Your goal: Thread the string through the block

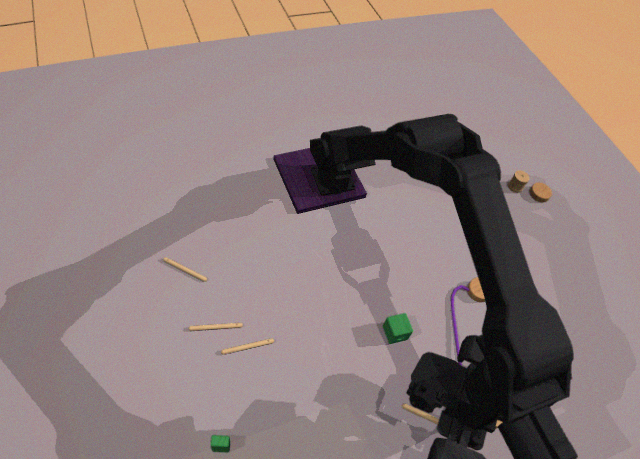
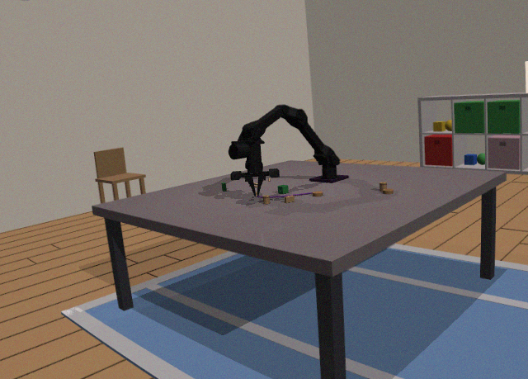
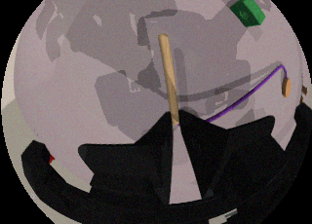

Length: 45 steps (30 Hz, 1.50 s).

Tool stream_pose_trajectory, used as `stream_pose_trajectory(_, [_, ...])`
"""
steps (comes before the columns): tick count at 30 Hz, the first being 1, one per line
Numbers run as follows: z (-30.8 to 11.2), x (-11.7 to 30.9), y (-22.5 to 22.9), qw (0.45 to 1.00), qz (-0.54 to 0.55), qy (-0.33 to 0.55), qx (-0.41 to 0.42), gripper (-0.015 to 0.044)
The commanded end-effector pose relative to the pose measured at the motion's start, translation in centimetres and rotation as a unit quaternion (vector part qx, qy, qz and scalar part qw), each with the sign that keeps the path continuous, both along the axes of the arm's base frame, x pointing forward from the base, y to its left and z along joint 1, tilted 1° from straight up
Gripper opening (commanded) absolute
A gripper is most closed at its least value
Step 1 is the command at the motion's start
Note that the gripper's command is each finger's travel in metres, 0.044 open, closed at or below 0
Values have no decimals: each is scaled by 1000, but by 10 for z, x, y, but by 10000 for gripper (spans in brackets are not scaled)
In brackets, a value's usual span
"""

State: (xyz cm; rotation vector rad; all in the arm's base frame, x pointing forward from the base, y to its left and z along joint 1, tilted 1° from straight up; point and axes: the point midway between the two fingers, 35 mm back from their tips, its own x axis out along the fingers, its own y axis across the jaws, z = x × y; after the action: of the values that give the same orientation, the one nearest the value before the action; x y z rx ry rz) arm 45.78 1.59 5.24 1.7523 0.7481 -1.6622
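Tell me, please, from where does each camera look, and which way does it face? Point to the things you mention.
Top: above the table (image 1: 155, 108) (image 2: 213, 219) (image 3: 49, 88), looking obliquely down toward the arm's base; most of the arm (image 1: 480, 211) (image 2: 296, 116) shows.
Exterior: beyond a table corner, looking across it; whole arm shows.
Wrist: on the arm near the tool (image 1: 445, 424) (image 2: 256, 196) (image 3: 176, 124), looking past its fingers to the table; only the tool shows clearly.
Top and wrist share the block (image 1: 398, 328) (image 2: 282, 189) (image 3: 248, 12) and string (image 1: 454, 320) (image 2: 298, 194) (image 3: 244, 101).

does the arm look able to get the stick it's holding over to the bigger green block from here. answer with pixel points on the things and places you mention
Probably yes: the gripper (image 3: 175, 115) holds the stick (image 1: 419, 414) (image 3: 169, 80) by one end, and nothing visible stands between it and the green block (image 1: 398, 328) (image 3: 248, 12), though the string might limit it.
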Motion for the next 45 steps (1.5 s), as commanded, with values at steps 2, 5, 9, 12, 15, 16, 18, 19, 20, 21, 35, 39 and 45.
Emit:
stream_pose_trajectory(2, [-1, 0, -2, 997, -81, -3, 3, 0])
stream_pose_trajectory(5, [-2, -1, -3, 992, -127, -4, 5, 0])
stream_pose_trajectory(9, [-3, -1, -4, 982, -187, -4, 9, 0])
stream_pose_trajectory(12, [-3, -2, -4, 973, -231, -5, 12, 0])
stream_pose_trajectory(15, [-4, -2, -5, 961, -275, -6, 14, 0])
stream_pose_trajectory(16, [-4, -2, -5, 957, -290, -6, 15, 0])
stream_pose_trajectory(18, [-5, -3, -6, 948, -319, -6, 17, 0])
stream_pose_trajectory(19, [-4, -3, -6, 948, -319, -6, 17, 0])
stream_pose_trajectory(20, [-4, -3, -6, 948, -319, -6, 17, 0])
stream_pose_trajectory(21, [-4, -4, -6, 947, -320, -6, 17, 0])
stream_pose_trajectory(35, [9, -32, -6, 989, 149, 3, -9, 289])
stream_pose_trajectory(39, [14, -44, -6, 941, 338, 6, -19, 394])
stream_pose_trajectory(45, [21, -61, -7, 844, 535, 9, -28, 440])
